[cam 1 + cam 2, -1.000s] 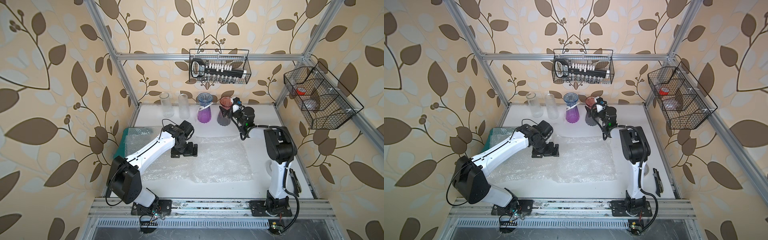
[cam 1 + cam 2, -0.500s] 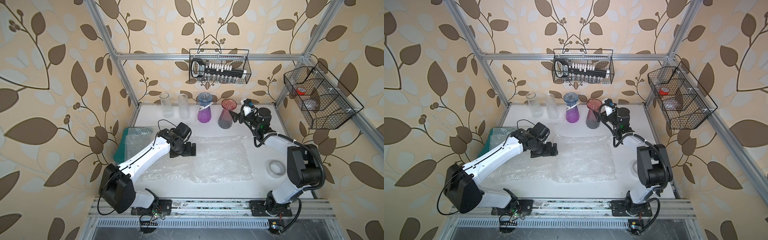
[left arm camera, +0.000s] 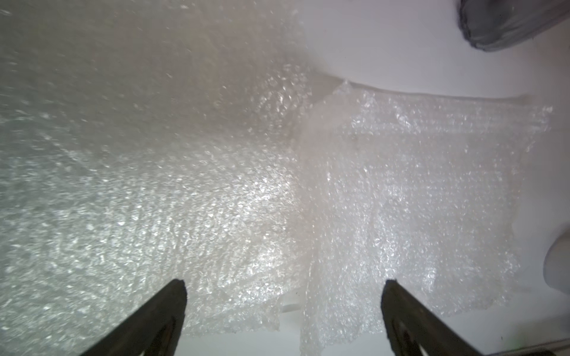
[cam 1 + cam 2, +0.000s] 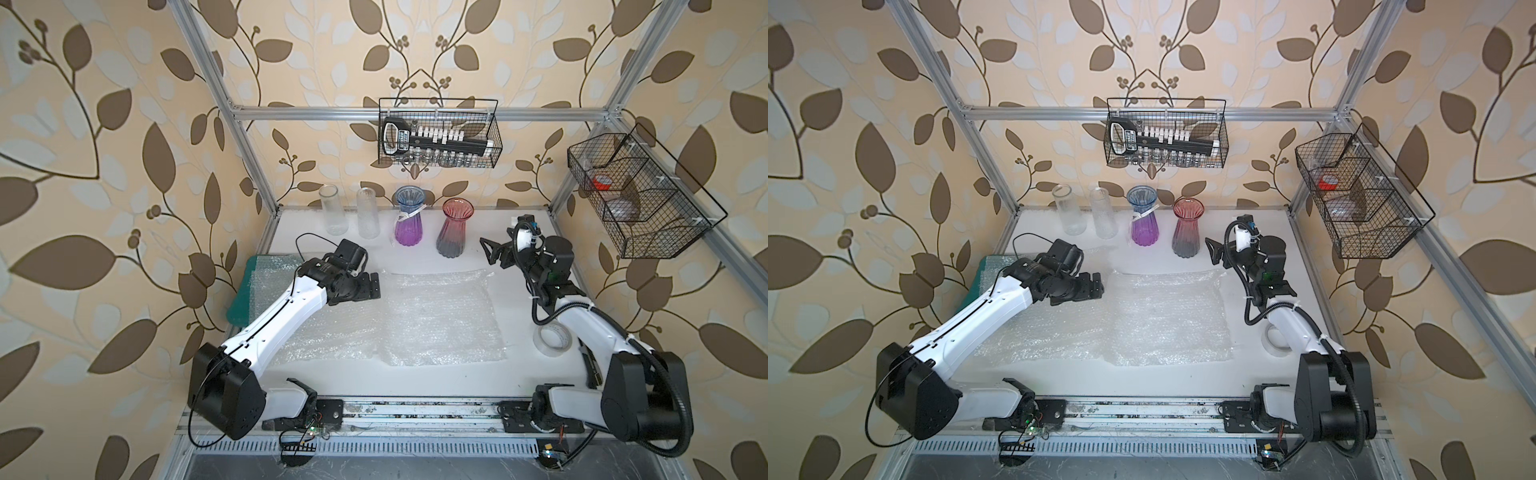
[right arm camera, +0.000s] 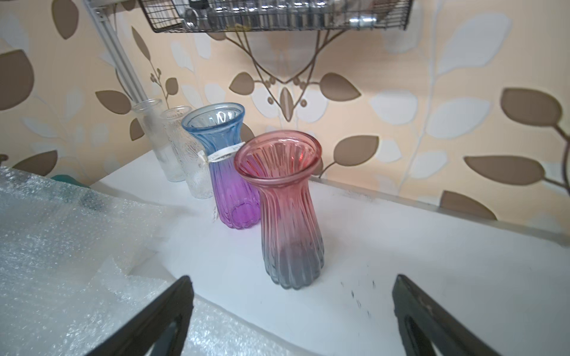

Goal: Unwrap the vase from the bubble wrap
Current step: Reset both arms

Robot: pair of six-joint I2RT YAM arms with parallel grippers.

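Note:
The vase [image 4: 454,232] [image 4: 1187,232] [image 5: 288,212], ribbed glass fading from red to grey, stands upright and bare at the back of the white table. The bubble wrap [image 4: 440,316] [image 4: 1167,316] [image 3: 216,185] [image 5: 61,246] lies flat in overlapping sheets mid-table. My right gripper [image 4: 487,251] [image 4: 1211,250] [image 5: 293,283] is open and empty, a short way right of the vase and facing it. My left gripper [image 4: 376,286] [image 4: 1098,284] [image 3: 283,286] is open, well above the wrap's middle, holding nothing.
Two clear glass vases [image 4: 332,208] [image 4: 368,212] and a blue-purple vase [image 4: 407,220] stand left of the red one. A tape roll [image 4: 552,338] lies by the right arm. A green mat [image 4: 239,299] carries more wrap. Wire baskets [image 4: 438,133] [image 4: 640,195] hang on the walls.
My right gripper, which was at the vase a second ago, has drawn back to the right and its arm has swung down. The left arm has shifted slightly.

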